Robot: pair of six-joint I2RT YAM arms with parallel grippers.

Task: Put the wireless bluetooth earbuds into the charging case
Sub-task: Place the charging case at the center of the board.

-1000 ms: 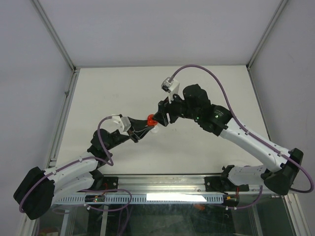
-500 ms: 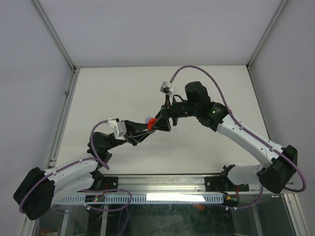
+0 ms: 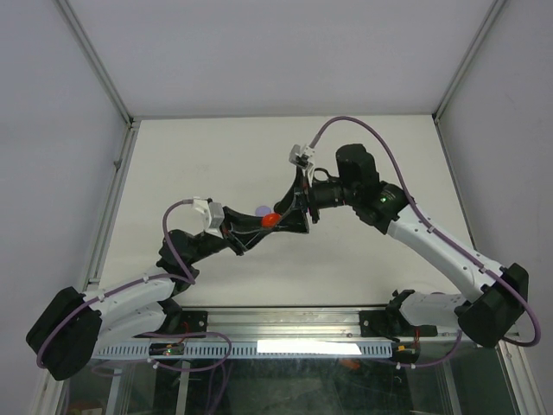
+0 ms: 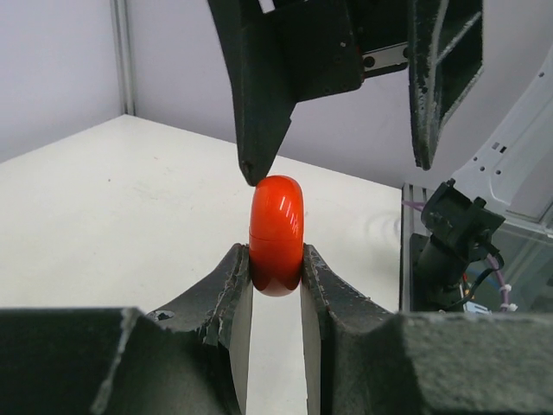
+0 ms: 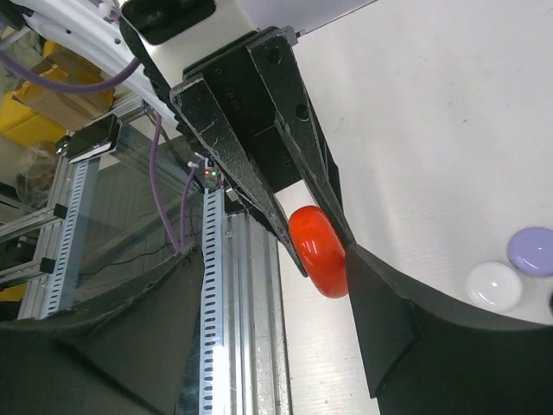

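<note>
Pale walls enclosed a white tabletop (image 3: 199,164), above which two robot arms met in mid-air. The left gripper (image 4: 275,257) had its jaws clamped on a red charging case (image 4: 276,226), held on edge and clear of the tabletop. The right gripper (image 4: 337,164) faced it with jaws spread apart, one tip just above the case's upper rim. A lavender disc (image 5: 536,251) and a white disc (image 5: 494,285) lay side by side on the tabletop. No earbuds could be made out. The case looked closed, so opening it seemed the step in hand; next, the right jaws would need to catch the lid at its seam while the left held firm.
</note>
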